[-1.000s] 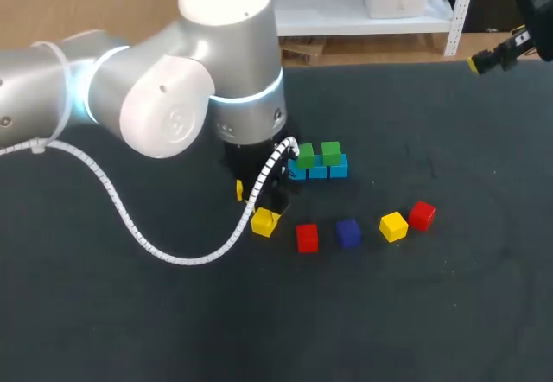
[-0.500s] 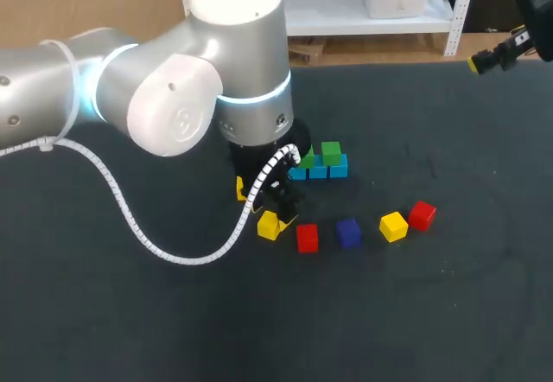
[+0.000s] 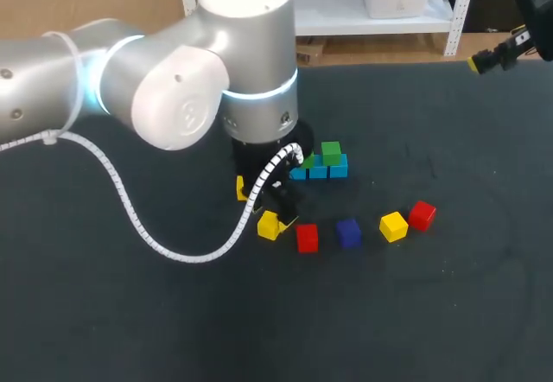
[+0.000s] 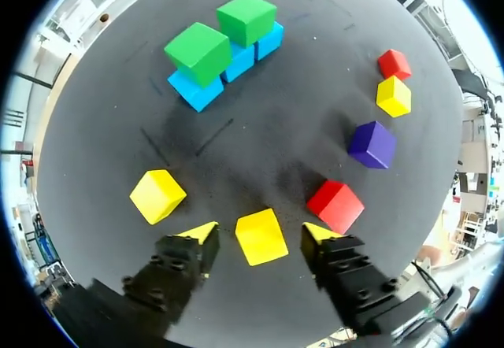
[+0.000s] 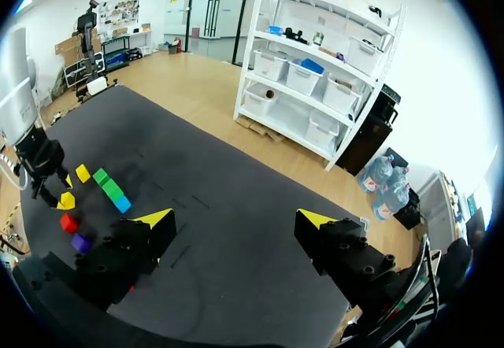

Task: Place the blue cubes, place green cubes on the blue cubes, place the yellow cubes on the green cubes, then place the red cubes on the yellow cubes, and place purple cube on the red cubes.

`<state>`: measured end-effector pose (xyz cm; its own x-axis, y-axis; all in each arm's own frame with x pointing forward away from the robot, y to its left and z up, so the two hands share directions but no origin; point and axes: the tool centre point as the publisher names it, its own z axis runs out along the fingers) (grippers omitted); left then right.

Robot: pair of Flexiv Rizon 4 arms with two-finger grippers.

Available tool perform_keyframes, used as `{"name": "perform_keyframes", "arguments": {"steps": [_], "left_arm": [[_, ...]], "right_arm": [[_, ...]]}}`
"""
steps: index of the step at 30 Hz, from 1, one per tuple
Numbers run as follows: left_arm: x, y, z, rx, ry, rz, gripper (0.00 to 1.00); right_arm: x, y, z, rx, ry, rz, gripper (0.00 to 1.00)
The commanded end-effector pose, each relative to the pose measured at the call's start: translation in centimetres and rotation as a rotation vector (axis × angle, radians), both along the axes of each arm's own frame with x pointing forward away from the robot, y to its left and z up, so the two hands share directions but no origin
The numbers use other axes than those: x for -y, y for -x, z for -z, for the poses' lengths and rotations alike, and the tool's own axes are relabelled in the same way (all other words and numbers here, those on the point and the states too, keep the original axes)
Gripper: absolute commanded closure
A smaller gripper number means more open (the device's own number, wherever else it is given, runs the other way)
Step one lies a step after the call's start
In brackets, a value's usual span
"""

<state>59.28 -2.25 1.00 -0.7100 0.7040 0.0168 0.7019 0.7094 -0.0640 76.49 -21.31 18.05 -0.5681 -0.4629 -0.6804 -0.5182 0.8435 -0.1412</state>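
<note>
Left wrist view, colleague asks: claw status?

Me: My left claw (image 4: 261, 234) is low over the table (image 4: 260, 127), fingers spread. A yellow cube (image 4: 261, 236) lies flat between the two yellow tips. I see a thin gap on each side, so nothing is gripped.

Colleague: Where are the other pieces?

Me: A second yellow cube (image 4: 157, 196) lies just beside one finger and a red cube (image 4: 336, 205) just beside the other. The purple cube (image 4: 372, 144) lies beyond the red one. Further off, a third yellow cube (image 4: 394, 95) and a second red cube (image 4: 394, 63) sit close together. Ahead of the claw, two green cubes (image 4: 198, 50) sit on a row of blue cubes (image 4: 194, 92).

Colleague: And the head view?

Me: The left arm comes in from the left, and its wrist hides part of the stack. My right claw (image 3: 484, 60) is at the table's far right corner, well apart from every cube. In its own wrist view the right claw (image 5: 236, 220) is wide apart and empty.
</note>
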Motion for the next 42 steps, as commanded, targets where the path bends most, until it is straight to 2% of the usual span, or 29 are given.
{"name": "perform_keyframes", "arguments": {"steps": [1, 3, 4, 5, 6, 7, 8, 10, 11, 12, 13, 18, 21, 23, 24, 26, 31, 33, 37, 42], "left_arm": [[0.2, -0.2, 0.2, -0.012, -0.009, 0.007, 0.72], [0.1, -0.1, 0.3, -0.016, -0.016, 0.006, 0.56], [0.0, -0.2, 0.4, -0.017, -0.018, 0.004, 0.43], [0.0, -0.2, 0.4, -0.016, -0.018, 0.002, 0.16], [0.0, -0.2, 0.5, -0.016, -0.018, 0.001, 0.07], [0.0, -0.2, 0.5, -0.016, -0.018, 0.000, 0.13], [-0.1, -0.2, 0.5, -0.017, -0.019, -0.002, 0.30], [-0.1, -0.2, 0.6, -0.020, -0.018, -0.003, 0.50], [-0.1, -0.2, 0.6, -0.021, -0.018, -0.005, 0.55], [-0.1, -0.2, 0.6, -0.023, -0.017, -0.009, 0.69], [-0.1, -0.2, 0.6, -0.020, -0.018, -0.011, 1.00], [-0.1, -0.1, 0.3, -0.002, -0.020, 0.009, 1.00], [-0.3, -0.9, -1.0, 0.024, -0.005, 0.072, 1.00], [-0.3, -1.7, -2.7, 0.013, 0.047, 0.170, 1.00], [-0.3, -1.9, -3.4, 0.028, 0.056, 0.207, 1.00], [-0.4, -2.4, -5.1, 0.041, 0.055, 0.328, 1.00], [-0.9, -5.2, -9.4, 0.143, 0.046, 0.477, 1.00], [-0.6, -6.0, -10.3, 0.145, 0.054, 0.537, 1.00], [0.9, -7.1, -10.9, 0.132, 0.075, 0.623, 1.00], [3.1, -7.2, -10.1, 0.091, 0.079, 0.690, 1.00]], "right_arm": [[-0.2, 0.2, 0.1, 0.010, 0.004, 0.009, 0.00], [-0.2, 0.2, 0.1, 0.010, 0.004, 0.009, 0.00], [-0.2, 0.2, 0.1, 0.010, 0.004, 0.009, 0.00], [-0.2, 0.2, 0.1, 0.010, 0.004, 0.009, 0.00], [-0.2, 0.2, 0.1, 0.010, 0.004, 0.009, 0.00], [-0.2, 0.2, 0.1, 0.010, 0.004, 0.009, 0.00], [-0.2, 0.2, 0.1, 0.010, 0.004, 0.009, 0.00], [-0.2, 0.2, 0.1, 0.010, 0.004, 0.009, 0.00], [-0.2, 0.2, 0.1, 0.010, 0.004, 0.009, 0.00], [-0.2, 0.2, 0.1, 0.010, 0.004, 0.009, 0.00], [-0.2, 0.2, 0.1, 0.010, 0.004, 0.009, 0.00], [-0.2, 0.2, 0.1, 0.010, 0.004, 0.009, 0.00], [-0.2, 0.2, 0.1, 0.010, 0.004, 0.009, 0.00], [-0.2, 0.2, 0.1, 0.010, 0.004, 0.009, 0.00], [-0.2, 0.2, 0.1, 0.010, 0.004, 0.009, 0.00], [-0.2, 0.2, 0.1, 0.010, 0.004, 0.009, 0.00], [-0.2, 0.2, 0.1, 0.010, 0.004, 0.009, 0.00], [-0.2, 0.2, 0.1, 0.010, 0.004, 0.009, 0.00], [-0.2, 0.2, 0.1, 0.010, 0.004, 0.009, 0.00], [-0.2, 0.2, 0.1, 0.010, 0.004, 0.009, 0.00]]}}
